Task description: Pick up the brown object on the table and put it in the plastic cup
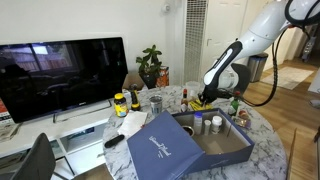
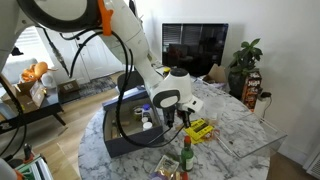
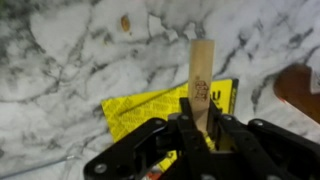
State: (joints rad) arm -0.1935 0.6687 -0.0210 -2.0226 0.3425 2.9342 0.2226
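Right now the pincer (image 3: 203,118) is clenched on the brown object (image 3: 201,65), a flat tan strip standing upright between its fingers. It is over the marble surface (image 3: 70,50), with a yellow packet (image 3: 145,112) lying just beneath. Whether the strip's far end touches anything, I cannot tell. In an exterior view the pincer hangs near an open blue box (image 1: 185,148).

I can read no text from here: the white script on the blue box lid (image 1: 163,146) at the counter's edge is too small, and print on the yellow packet (image 3: 145,105) and brown stick (image 3: 201,65) blurs.
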